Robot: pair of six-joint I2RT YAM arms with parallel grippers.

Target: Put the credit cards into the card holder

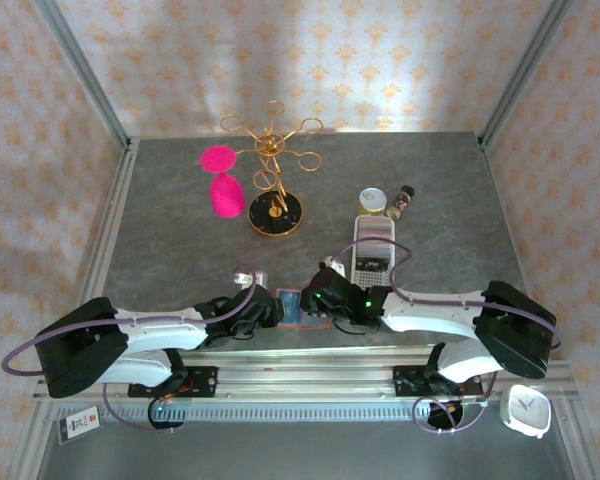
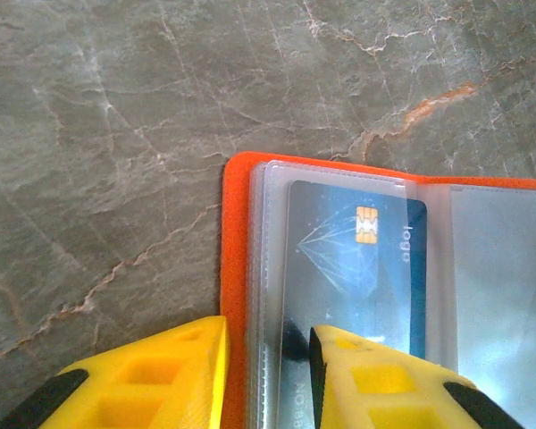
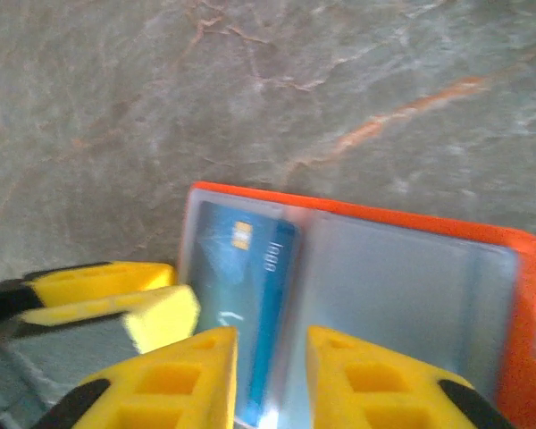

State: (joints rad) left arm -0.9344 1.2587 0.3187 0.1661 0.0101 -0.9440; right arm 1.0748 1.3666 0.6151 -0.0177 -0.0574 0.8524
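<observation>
Desk (image 1: 180, 230): grey with marble veins, patterned panels on three sides.
Left arm (image 1: 150, 325): low along the near edge, reaching toward the middle.
Right arm (image 1: 440, 310): mirrored from the other side, meeting the left one at the near middle.
Stand (image 1: 273, 180): gold wire loops on a dark round base, far middle, upright.
Pink object (image 1: 225, 195): just left of the stand.
Tray (image 1: 372, 255): white and slotted, just beyond the right hand.
Holder (image 2: 235, 268): orange, lying open and flat on the desk at the near middle between both hands, clear sleeves facing up.
Left hand (image 2: 268, 335): yellow fingers partly apart and gripping nothing, one outside the holder's left edge, the other over the left sleeve.
Right hand (image 3: 272, 335): fingers apart with nothing held, poised over the holder's middle fold.
Card (image 2: 357, 268): blue with a gold chip, sitting in the holder's left sleeve.
</observation>
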